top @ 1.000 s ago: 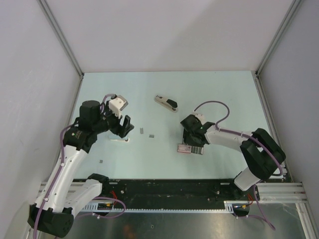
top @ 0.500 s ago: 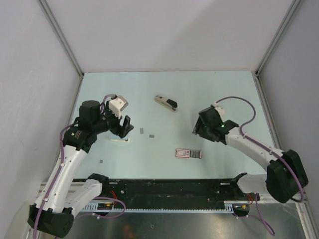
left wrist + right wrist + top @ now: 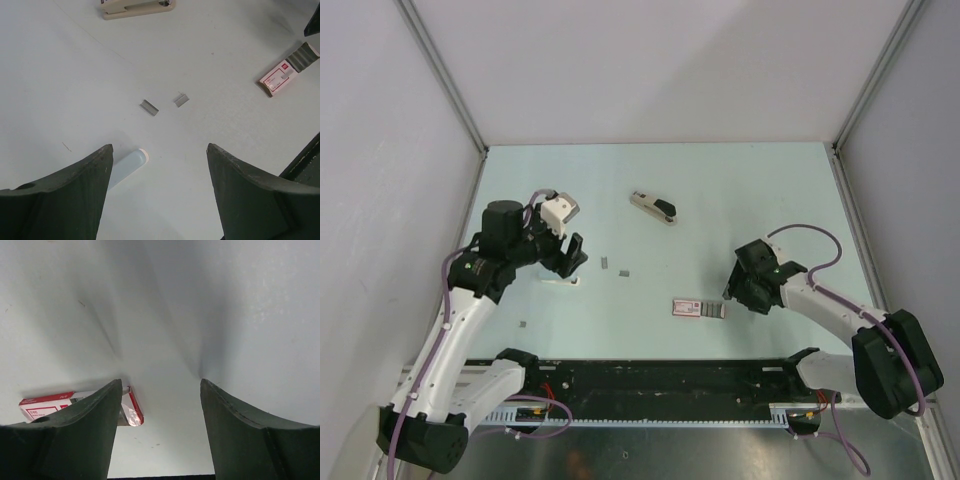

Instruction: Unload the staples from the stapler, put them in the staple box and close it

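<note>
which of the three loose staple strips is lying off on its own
The staple strip at the near left, far from everything else. The other two strips lie side by side mid-table, nearer the stapler.

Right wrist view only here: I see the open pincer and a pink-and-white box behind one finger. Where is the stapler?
Observer: The stapler lies alone toward the far middle of the table.
Operator: Any staples on the table?
Observer: Two short staple strips lie loose on it, between the stapler and the left pincer.
Operator: And that left pincer?
Observer: It is open, holding nothing, above a white tube that lies on the table.
</note>
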You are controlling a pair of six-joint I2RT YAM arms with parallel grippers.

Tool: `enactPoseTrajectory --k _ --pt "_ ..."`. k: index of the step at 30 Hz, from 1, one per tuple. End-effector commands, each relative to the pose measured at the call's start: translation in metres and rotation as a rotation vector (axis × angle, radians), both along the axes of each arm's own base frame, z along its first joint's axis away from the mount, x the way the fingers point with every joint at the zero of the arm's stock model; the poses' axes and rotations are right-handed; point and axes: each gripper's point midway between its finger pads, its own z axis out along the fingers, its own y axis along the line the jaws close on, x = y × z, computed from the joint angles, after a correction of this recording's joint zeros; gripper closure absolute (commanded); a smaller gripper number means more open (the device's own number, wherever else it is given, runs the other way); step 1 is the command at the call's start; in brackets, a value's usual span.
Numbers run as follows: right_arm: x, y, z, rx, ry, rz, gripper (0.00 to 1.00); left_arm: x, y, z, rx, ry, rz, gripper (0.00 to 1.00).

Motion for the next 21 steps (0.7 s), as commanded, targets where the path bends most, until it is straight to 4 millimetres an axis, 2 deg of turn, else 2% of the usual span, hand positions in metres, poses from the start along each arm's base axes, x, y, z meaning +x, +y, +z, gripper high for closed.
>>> enactPoseTrajectory --k 1,12,21 --pt "0.003 0.011 -0.001 0.058 -0.01 0.0 0.31 0.003 0.003 0.019 0.009 -0.062 -0.001 0.19" --pt "0.004 0.027 -0.014 0.09 0.02 -0.008 0.32 -0.001 0.008 0.013 0.034 -0.061 0.004 0.19" --pt "-0.014 0.057 -0.018 0.119 0.047 0.023 0.33 -0.003 0.011 0.008 0.046 -0.055 0.013 0.19"
